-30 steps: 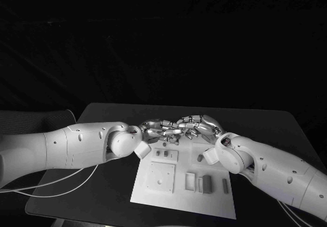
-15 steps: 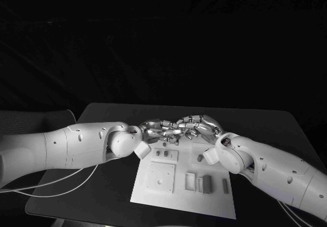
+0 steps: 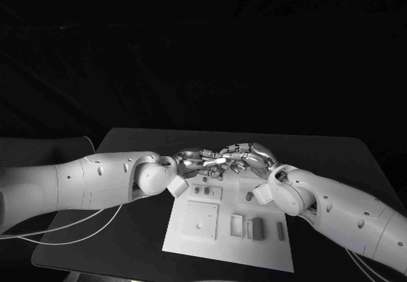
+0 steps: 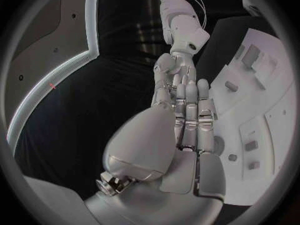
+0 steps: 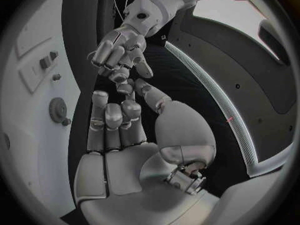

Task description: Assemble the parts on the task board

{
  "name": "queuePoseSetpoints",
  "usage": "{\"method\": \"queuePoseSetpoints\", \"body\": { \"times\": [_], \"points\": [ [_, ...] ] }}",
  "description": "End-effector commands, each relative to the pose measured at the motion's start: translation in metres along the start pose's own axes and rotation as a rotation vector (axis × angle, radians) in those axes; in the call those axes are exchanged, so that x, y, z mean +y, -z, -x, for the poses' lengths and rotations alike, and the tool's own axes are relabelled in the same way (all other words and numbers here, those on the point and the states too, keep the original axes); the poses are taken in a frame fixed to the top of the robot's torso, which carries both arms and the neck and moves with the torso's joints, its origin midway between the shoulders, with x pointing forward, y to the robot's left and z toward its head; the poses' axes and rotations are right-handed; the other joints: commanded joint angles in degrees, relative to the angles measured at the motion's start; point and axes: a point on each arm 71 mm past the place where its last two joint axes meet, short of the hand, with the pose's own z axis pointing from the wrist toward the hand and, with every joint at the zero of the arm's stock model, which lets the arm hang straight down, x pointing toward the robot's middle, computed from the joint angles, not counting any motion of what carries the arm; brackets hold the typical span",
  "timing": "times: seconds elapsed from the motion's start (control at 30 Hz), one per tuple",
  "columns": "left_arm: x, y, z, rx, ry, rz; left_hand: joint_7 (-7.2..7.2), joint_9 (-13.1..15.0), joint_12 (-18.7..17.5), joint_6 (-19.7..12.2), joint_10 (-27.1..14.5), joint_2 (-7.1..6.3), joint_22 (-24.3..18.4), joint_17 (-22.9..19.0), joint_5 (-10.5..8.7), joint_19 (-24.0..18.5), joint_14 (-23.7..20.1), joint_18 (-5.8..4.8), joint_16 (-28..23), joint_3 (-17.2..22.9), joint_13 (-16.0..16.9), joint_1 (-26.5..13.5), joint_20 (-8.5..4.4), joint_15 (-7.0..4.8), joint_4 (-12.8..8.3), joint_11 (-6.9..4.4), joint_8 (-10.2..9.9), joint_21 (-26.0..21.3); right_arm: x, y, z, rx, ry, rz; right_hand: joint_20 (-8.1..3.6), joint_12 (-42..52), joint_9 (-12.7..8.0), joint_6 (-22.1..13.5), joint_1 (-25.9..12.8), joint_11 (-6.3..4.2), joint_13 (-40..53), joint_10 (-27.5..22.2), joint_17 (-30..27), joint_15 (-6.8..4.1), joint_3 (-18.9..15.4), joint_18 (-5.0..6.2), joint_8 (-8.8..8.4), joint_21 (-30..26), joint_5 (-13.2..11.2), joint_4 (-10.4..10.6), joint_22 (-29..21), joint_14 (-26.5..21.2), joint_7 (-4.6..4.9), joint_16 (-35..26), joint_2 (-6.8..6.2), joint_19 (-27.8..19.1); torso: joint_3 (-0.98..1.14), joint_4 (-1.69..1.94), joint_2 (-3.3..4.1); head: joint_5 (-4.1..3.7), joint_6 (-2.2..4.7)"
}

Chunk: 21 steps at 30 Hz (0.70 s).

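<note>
While both hands meet fingertip to fingertip over the far edge of the task board (image 3: 222, 244), no part can be confirmed in either grasp. The left hand (image 3: 197, 162) and the right hand (image 3: 246, 156) hang together above the board's far end in the head view, fingers curled toward one another and touching or nearly so. From the left wrist view the left hand's fingers (image 4: 190, 110) run out fairly straight and close together, their tips meeting the right hand; from the right wrist view the right hand's fingers (image 5: 112, 117) are bent partway in, with the left hand's bunched fingertips just beyond them. Whether a small part is pinched at that meeting point cannot be told; the contact zone is hidden by the fingers themselves. The parts lie on the board nearer the robot than the hands: a pair of small parts (image 3: 202, 190) just below the left hand, a single small part (image 3: 249, 196) just below the right wrist, and a row of upright parts (image 3: 256, 228) toward the near right, long axes running near to far. Judged from this layout, the next pick calls for either hand to draw back toward the robot and descend; the left is nearer the pair, the right nearer the single part.
</note>
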Motion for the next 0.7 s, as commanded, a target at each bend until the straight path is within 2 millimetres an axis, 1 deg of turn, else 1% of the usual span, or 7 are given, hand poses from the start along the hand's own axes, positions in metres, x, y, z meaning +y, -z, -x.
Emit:
{"method": "queuePoseSetpoints", "body": {
  "times": [0.03, 0.13, 0.2, 0.4, 0.57, 0.7],
  "points": [
    [-0.0033, -0.0009, -0.0027, 0.016, 0.004, -0.024, -0.04, 0.1, 0.1, 0.3, 0.4, 0.72, 0.1, -0.1, 0.15, 0.4, 0.3, 0.38, 0.2, -0.3, -0.1, 0.0, -0.15, -0.32, 0.0, -0.1, 0.2, 0.3, -0.0023, 0.0007, -0.0008, 0.014, 0.007, -0.007, 0.11, 0.4, 0.8, 0.7, -0.1, -0.05, 0.1, -0.4, 0.1, -0.36, 0.4, 0.86, 0.64, 0.0, 0.2, -0.1, 0.7, 0.1, 0.21, 0.3, 0.43, -0.3, 0.0, 0.0, 0.01, 0.01, -0.01],
    [-0.0033, -0.0009, -0.0026, 0.016, 0.002, -0.023, -0.05, 0.1, 0.2, 0.4, 0.5, 1.35, 0.1, -0.1, 0.15, 0.4, 0.3, 0.43, 0.2, -0.1, -0.1, 0.9, -0.18, -0.37, -0.1, -0.11, 0.3, 0.3, -0.0023, 0.0008, -0.0005, 0.013, 0.008, -0.007, 0.11, 0.4, 0.8, 0.7, -0.1, -0.05, 0.1, -0.4, 0.1, -0.36, 0.4, 0.86, 0.64, 0.0, 0.2, -0.1, 0.7, 0.1, 0.21, 0.3, 0.43, -0.3, 0.0, 0.0, 0.01, 0.01, -0.01],
    [-0.0032, -0.0009, -0.0027, 0.017, -0.001, -0.022, -0.06, 0.1, 0.2, 0.5, 0.6, 1.66, 0.1, -0.1, 0.16, 0.4, 0.3, 0.44, 0.2, 0.5, -0.2, 2.3, -0.18, -0.39, -0.2, -0.12, 0.3, 0.2, -0.0023, 0.0008, -0.0005, 0.013, 0.008, -0.007, 0.11, 0.4, 0.8, 0.7, -0.1, -0.05, 0.1, -0.4, 0.1, -0.37, 0.4, 0.86, 0.64, 0.0, 0.2, -0.1, 0.7, 0.1, 0.21, 0.3, 0.43, -0.3, 0.0, 0.01, 0.0, -0.02, -0.02],
    [-0.0031, -0.0011, -0.0032, 0.02, -0.006, -0.021, -0.2, 0.0, 0.4, 1.0, 1.1, 1.5, 0.0, -0.2, 0.17, 0.3, 0.3, 0.36, 0.2, 2.3, -0.3, 5.8, -0.08, -0.31, -0.1, -0.18, 0.5, 0.0, -0.0023, 0.0008, -0.0005, 0.014, 0.007, -0.007, 0.11, 0.4, 0.8, 0.7, -0.1, -0.06, 0.1, -0.4, 0.1, -0.37, 0.5, 0.86, 0.65, 0.0, 0.2, -0.1, 0.7, 0.1, 0.2, 0.3, 0.43, -0.3, -0.01, 0.01, 0.01, -0.03, -0.01],
    [-0.0034, -0.0007, -0.0021, 0.015, -0.008, -0.024, -0.35, 0.1, 0.6, 1.8, 1.9, 1.71, 0.0, -0.3, 0.18, 0.3, 0.4, 0.3, 0.3, 3.4, -0.4, 6.9, -0.05, -0.3, 0.0, -0.3, 0.9, 0.0, -0.0024, 0.0009, -0.0008, 0.019, 0.007, -0.008, 0.11, 0.4, 0.9, 0.7, -0.1, -0.06, 0.1, -0.4, 0.1, -0.37, 0.5, 0.86, 0.65, 0.0, 0.2, -0.1, 0.7, 0.1, 0.2, 0.3, 0.42, -0.3, -0.01, 0.0, 0.0, -0.01, -0.04],
    [-0.0038, -0.0006, -0.0016, 0.012, -0.009, -0.028, -0.43, 0.2, 0.8, 2.4, 2.5, 2.34, -0.1, -0.3, 0.18, 0.3, 0.5, 0.27, 0.3, 4.2, -0.4, 7.3, -0.06, -0.32, 0.1, -0.36, 1.2, -0.1, -0.0026, 0.0012, -0.0006, 0.023, 0.008, -0.009, 0.11, 0.4, 0.9, 0.7, -0.1, -0.06, 0.1, -0.4, 0.1, -0.38, 0.5, 0.86, 0.65, 0.0, 0.2, -0.1, 0.7, 0.1, 0.2, 0.3, 0.41, -0.3, 0.0, 0.0, 0.0, 0.0, -0.03]
  ]
}}
